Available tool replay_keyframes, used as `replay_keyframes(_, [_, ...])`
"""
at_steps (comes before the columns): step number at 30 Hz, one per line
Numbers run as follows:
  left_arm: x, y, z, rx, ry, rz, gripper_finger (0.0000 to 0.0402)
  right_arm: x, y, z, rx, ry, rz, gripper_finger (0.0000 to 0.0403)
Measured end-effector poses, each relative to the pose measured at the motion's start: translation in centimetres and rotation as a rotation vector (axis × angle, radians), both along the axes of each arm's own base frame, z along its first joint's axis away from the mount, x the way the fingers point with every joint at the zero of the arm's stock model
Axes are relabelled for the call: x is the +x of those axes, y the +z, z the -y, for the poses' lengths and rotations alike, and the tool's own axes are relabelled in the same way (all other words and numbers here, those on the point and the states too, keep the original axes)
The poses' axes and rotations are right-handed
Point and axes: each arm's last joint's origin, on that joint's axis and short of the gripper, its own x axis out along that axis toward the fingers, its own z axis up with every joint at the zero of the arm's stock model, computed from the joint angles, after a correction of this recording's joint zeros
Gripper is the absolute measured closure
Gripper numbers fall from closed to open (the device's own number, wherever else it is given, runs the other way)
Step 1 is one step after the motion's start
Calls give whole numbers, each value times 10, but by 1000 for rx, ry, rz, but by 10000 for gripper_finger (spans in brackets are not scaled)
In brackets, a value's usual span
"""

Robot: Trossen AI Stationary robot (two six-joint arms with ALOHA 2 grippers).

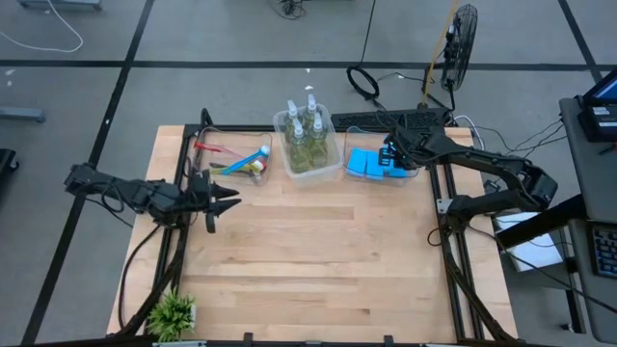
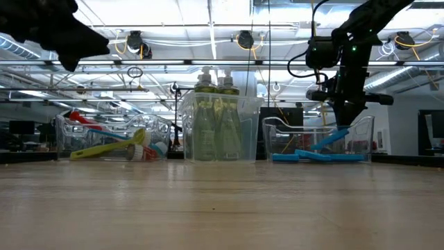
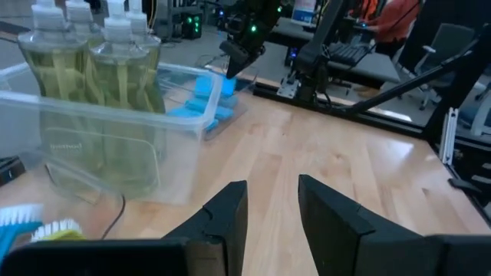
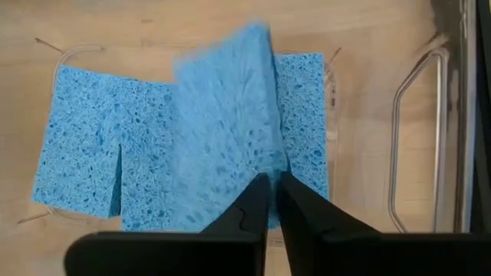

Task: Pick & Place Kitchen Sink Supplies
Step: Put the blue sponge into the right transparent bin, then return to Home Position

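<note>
R claw point(image 4: 270, 192) pinching sponge point(image 4: 222, 123) edge over sponge bin point(image 1: 371, 178). Advice: let go low, flat. L claw point(image 3: 272, 203) part-spread, empty, idle above bench point(image 1: 318, 251).

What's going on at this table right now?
The right gripper hangs over the clear bin at the table's far right, pinching a blue sponge above the other sponges lying flat in it. The left gripper, holding nothing, hovers over bare wood near the brushes. The soap bottles stand together in the middle bin.
</note>
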Motion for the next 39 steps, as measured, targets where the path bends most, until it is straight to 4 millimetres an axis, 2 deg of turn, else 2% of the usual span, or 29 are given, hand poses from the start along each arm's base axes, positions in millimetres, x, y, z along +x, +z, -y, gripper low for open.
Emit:
replay_keyframes(11, [-11, -26, -3, -17, -22, 42, 282, 0, 0, 0, 1, 1, 0, 347])
replay_keyframes(17, [-15, -27, -3, -17, -70, 66, 282, 0, 0, 0, -2, 1, 6, 332])
replay_keyframes(23, [-16, -28, -3, -18, -71, 68, 282, 3, 3, 2, -29, 17, 49, 339])
replay_keyframes(33, [-16, -30, -3, -14, -71, 46, 282, -1, 32, -3, -152, 147, 202, 358])
replay_keyframes(39, [-16, -30, -3, -12, -71, 39, 282, -6, 58, -11, -263, 342, 344, 368])
